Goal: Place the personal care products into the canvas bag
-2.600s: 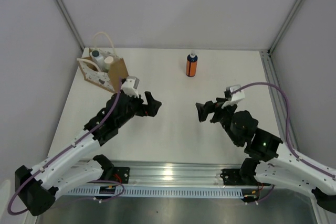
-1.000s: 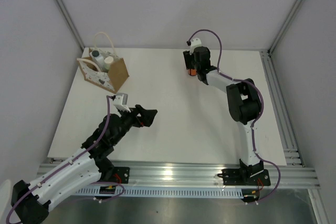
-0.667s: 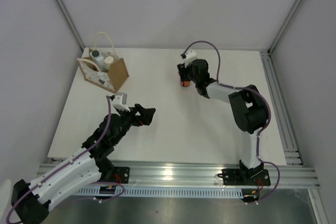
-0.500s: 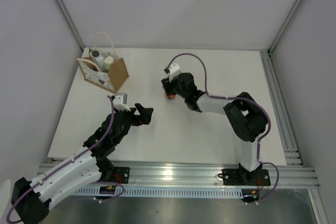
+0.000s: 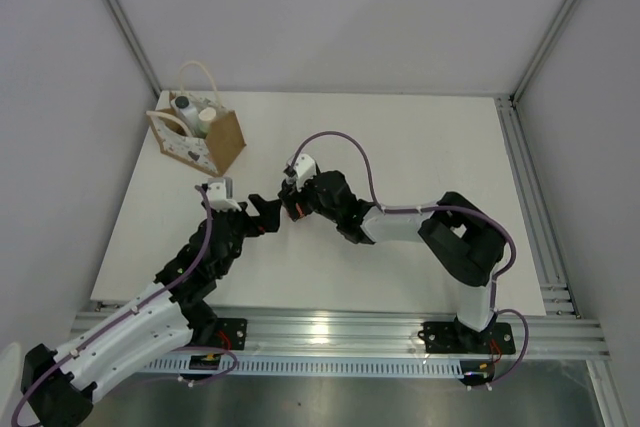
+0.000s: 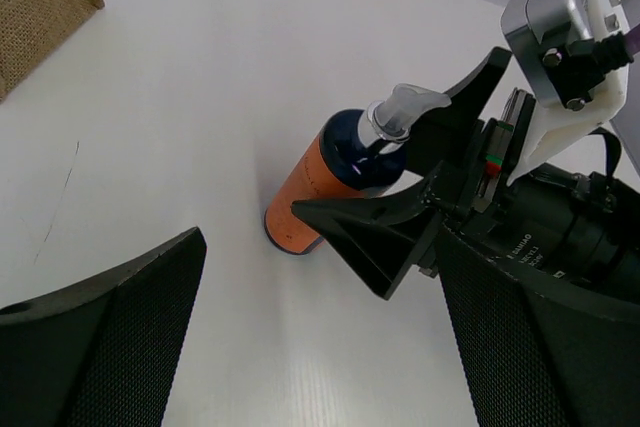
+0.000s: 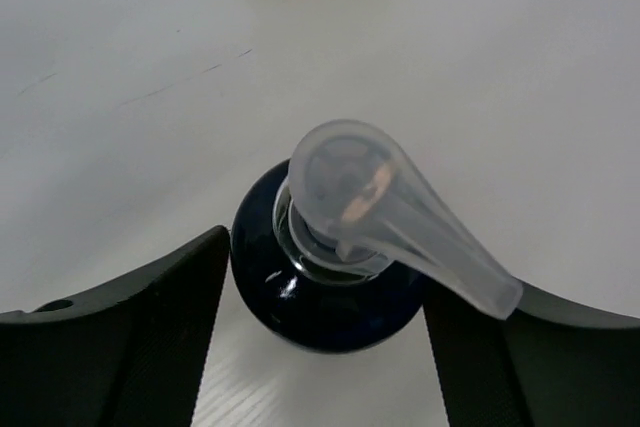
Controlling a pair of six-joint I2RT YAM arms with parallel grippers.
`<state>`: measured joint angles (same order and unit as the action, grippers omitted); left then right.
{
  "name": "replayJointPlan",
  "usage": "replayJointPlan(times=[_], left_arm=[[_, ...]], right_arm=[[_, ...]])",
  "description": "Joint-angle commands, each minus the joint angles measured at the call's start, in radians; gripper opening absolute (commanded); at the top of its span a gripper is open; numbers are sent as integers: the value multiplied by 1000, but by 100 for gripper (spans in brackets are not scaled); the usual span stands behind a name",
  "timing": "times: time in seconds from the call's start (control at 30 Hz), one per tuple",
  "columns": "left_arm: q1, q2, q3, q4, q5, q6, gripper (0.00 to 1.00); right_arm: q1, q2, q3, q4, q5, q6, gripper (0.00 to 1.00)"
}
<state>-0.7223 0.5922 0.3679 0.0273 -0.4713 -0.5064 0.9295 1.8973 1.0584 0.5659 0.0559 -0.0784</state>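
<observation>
Orange pump bottle (image 5: 293, 209) has left its far spot near 12 o'clock. It now sits mid-surface, slightly toward 9 o'clock and well short of the canvas bag (image 5: 203, 139) at 10 o'clock.

Your right end effector (image 5: 291, 201) brought it here. The jaws are wide around the dark blue cap (image 7: 325, 292). You cannot tell whether the base rests on the surface (image 5: 420, 147).

Left end effector (image 5: 263, 215) waits at the bottle's 8 o'clock, jaws wide, holding nothing and touching nothing.

Likely a handover. This is the last item outside the bag.
</observation>
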Motion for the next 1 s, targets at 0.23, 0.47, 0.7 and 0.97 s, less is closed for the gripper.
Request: replayJointPlan(times=[0.23,0.47,0.7,0.97], left_arm=[[0,-26,-27,86,46,48,99],[-2,-66,-64,161,118,106,99],[-2,36,-35,215,217,180,99],[60,332,49,225,254,166,99]], right_arm=[[-9,-173,31,-139,-116,-64,99],[-41,-368,14,-389,-203,-90,99],[-46,-680,-86,-558,-137,8,99],[9,-1090,-181,-754,133,254,99]])
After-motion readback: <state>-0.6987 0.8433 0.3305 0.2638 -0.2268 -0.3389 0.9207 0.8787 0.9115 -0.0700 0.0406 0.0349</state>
